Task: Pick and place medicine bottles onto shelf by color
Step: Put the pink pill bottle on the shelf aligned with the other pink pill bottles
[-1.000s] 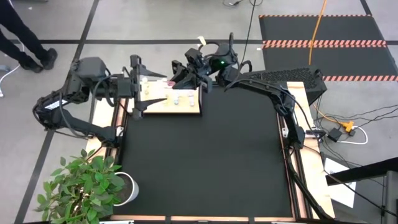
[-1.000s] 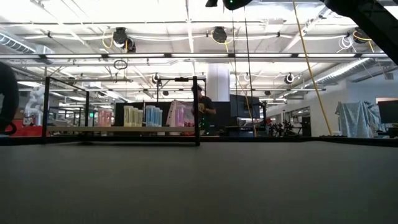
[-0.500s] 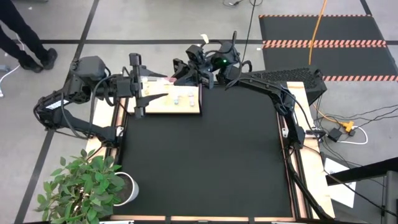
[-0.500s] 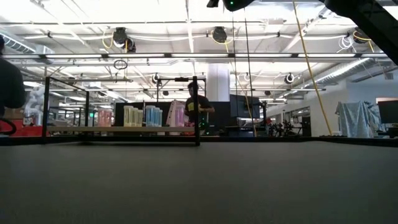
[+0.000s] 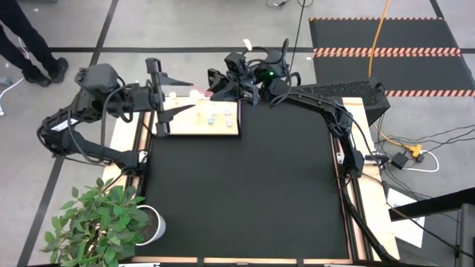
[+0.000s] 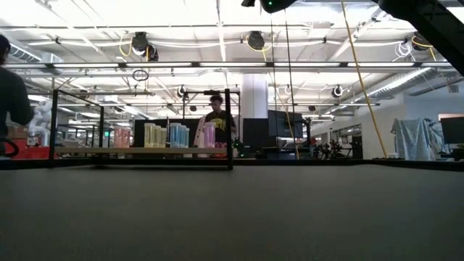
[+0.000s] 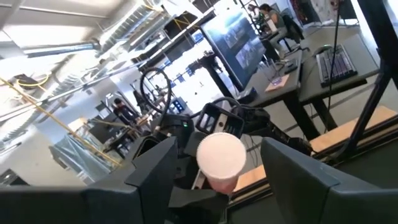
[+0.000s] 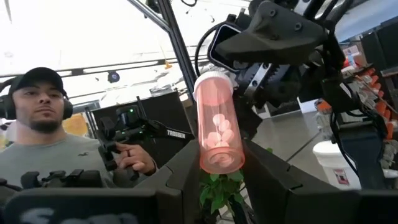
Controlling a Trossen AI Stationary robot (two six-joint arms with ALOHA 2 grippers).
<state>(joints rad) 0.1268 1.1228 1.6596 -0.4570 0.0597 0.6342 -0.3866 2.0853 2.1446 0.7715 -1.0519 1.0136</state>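
A pink bottle (image 8: 217, 130) with a white cap is gripped between the fingers of the right pincer (image 5: 215, 83), raised just beyond the far edge of the shelf (image 5: 200, 119). The same bottle is framed by the spread fingers of the left pincer (image 5: 167, 104), whose contact cannot be told. Other bottles (image 5: 211, 119) are seen on the shelf.

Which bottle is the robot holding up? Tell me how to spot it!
Find the pale shelf at the corner of the black mat by the left arm. Just past it, the right end effector holds a pink bottle in the air. The other bottles sit on the shelf.
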